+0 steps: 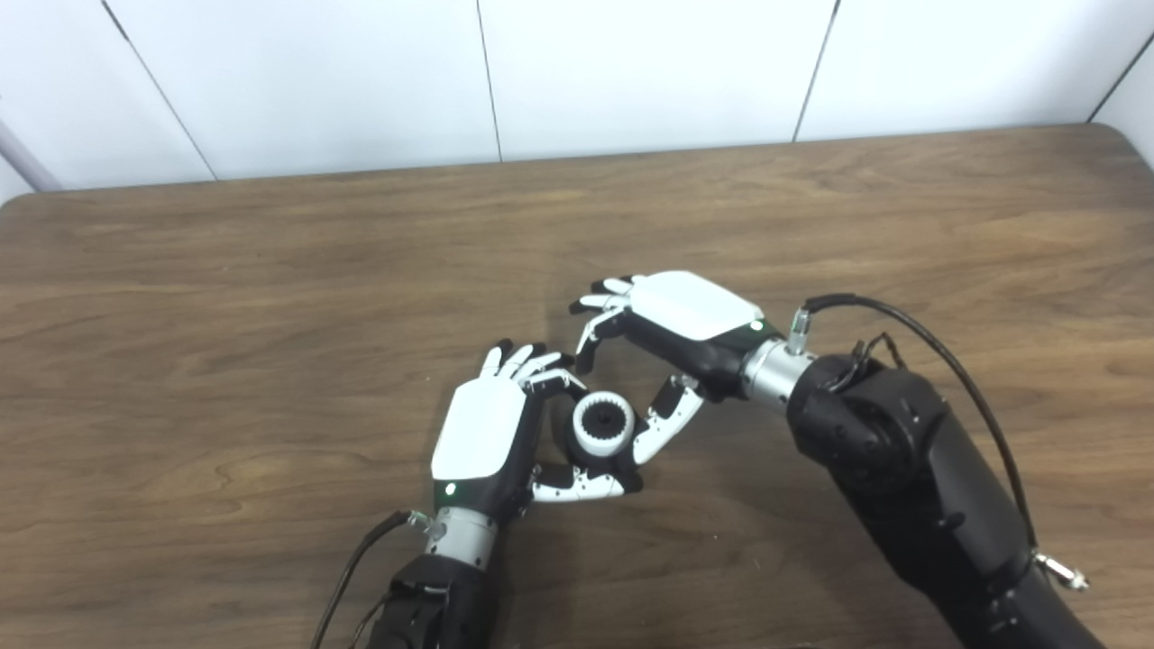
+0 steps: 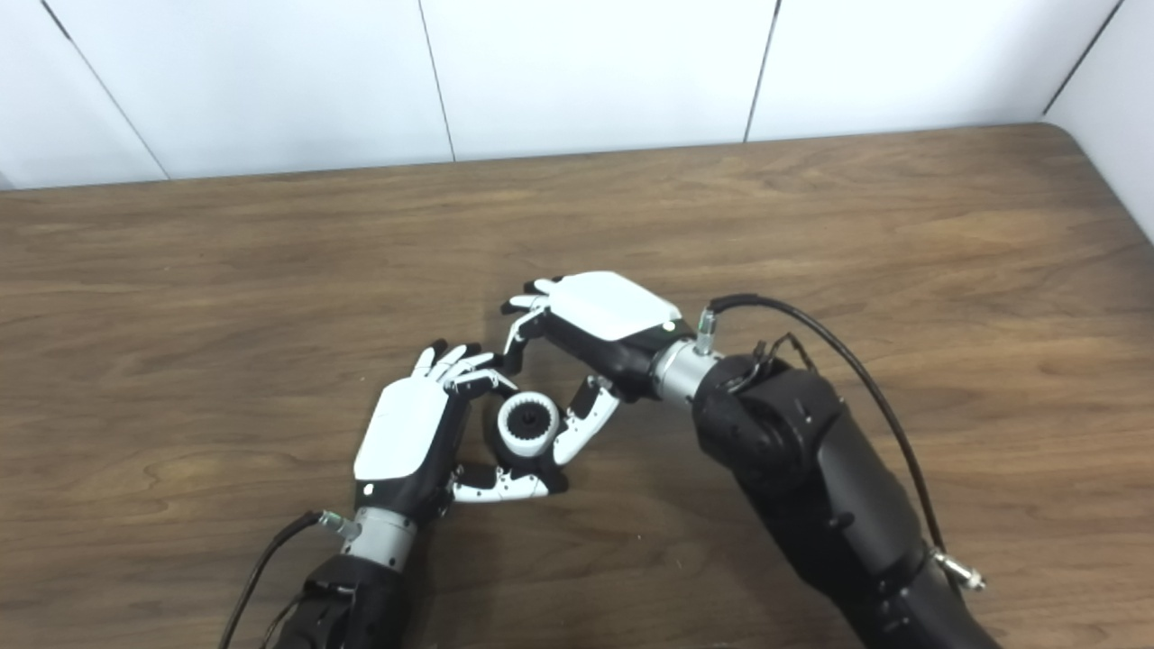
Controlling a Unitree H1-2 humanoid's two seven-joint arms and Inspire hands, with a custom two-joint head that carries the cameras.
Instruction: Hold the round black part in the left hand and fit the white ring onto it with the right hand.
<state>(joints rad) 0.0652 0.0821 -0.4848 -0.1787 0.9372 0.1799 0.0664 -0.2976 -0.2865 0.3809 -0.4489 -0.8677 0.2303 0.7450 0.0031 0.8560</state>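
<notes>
Left robot hand (image 1: 487, 433) cupped the black part (image 1: 588, 451) steady above the table (image 1: 270, 315); white ring (image 1: 602, 425) already sat on it; right robot hand (image 1: 672, 333) spread, thumb alongside, likely releasing.

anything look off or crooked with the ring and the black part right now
Nothing stands out. The white ring sits around the round black part, looking level rather than cocked. The left hand cradles the part between fingers and thumb; the right hand is open beside it, thumb near the ring. The table shows no damage.
</notes>
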